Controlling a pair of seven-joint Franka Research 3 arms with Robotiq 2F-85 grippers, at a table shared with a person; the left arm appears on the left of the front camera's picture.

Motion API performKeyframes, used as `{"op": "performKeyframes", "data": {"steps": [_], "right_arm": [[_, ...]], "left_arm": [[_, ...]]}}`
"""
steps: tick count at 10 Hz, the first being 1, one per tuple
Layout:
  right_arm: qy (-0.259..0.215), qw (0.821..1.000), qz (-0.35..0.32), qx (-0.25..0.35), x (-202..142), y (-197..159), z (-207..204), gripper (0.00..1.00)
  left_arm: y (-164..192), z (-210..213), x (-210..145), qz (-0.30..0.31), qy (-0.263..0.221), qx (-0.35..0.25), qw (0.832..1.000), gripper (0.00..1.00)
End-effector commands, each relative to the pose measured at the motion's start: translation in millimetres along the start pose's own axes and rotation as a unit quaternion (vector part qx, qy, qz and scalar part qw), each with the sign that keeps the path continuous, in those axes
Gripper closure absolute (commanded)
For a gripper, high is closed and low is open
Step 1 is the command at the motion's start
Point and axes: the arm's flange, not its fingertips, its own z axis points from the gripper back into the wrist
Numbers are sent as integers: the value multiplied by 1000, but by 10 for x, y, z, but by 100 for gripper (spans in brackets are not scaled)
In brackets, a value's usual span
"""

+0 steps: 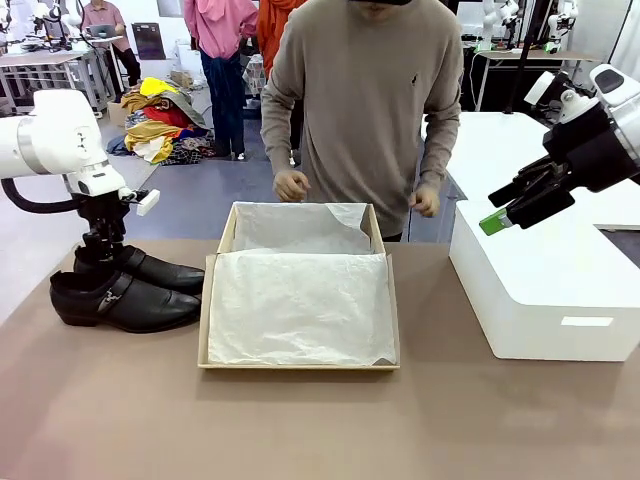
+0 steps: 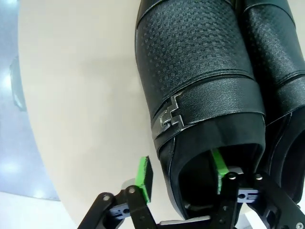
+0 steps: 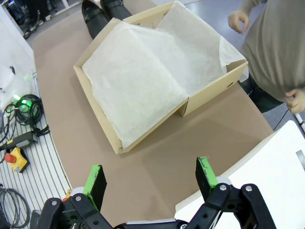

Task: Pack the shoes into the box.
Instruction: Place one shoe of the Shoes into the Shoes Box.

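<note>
Two glossy black shoes point(image 1: 125, 300) lie side by side at the table's left, toes pointing right. My left gripper point(image 1: 100, 255) comes straight down onto the heel end of the far shoe point(image 1: 150, 268). In the left wrist view its jaws straddle the collar wall of the buckled shoe point(image 2: 200, 62), one green pad point(image 2: 144, 179) outside with a thin gap and the other inside the opening. The second shoe point(image 2: 281, 47) lies alongside. The tan box point(image 1: 205, 330), lined with white tissue, sits open at mid-table. My right gripper point(image 1: 495, 222) hovers open above the right side, holding nothing.
A large white box point(image 1: 540, 290) stands at the table's right, under my right arm. A person stands at the far edge behind the tan box, hands point(image 1: 291, 185) held near its far side. Bare table runs along the front edge.
</note>
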Motion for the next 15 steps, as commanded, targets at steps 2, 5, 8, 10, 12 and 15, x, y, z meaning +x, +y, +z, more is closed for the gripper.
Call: {"op": "performKeyframes", "data": {"steps": [2,5,8,10,12,15], "right_arm": [[-7,1000,3,6,6,-7,-2,0],[-7,1000,3,6,6,-7,-2,0],[-7,1000,3,6,6,-7,-2,0],[-7,1000,3,6,6,-7,-2,0],[-7,1000,3,6,6,-7,-2,0],[-7,1000,3,6,6,-7,-2,0]], "left_arm": [[40,53,-26,-4,-1,-6,1000,100],[23,64,-36,0,3,-5,1000,100],[-13,149,-65,5,-1,15,1000,100],[38,481,-156,27,-7,32,999,100],[131,790,-206,25,-6,36,999,100],[288,1375,-211,12,16,55,998,100]]}}
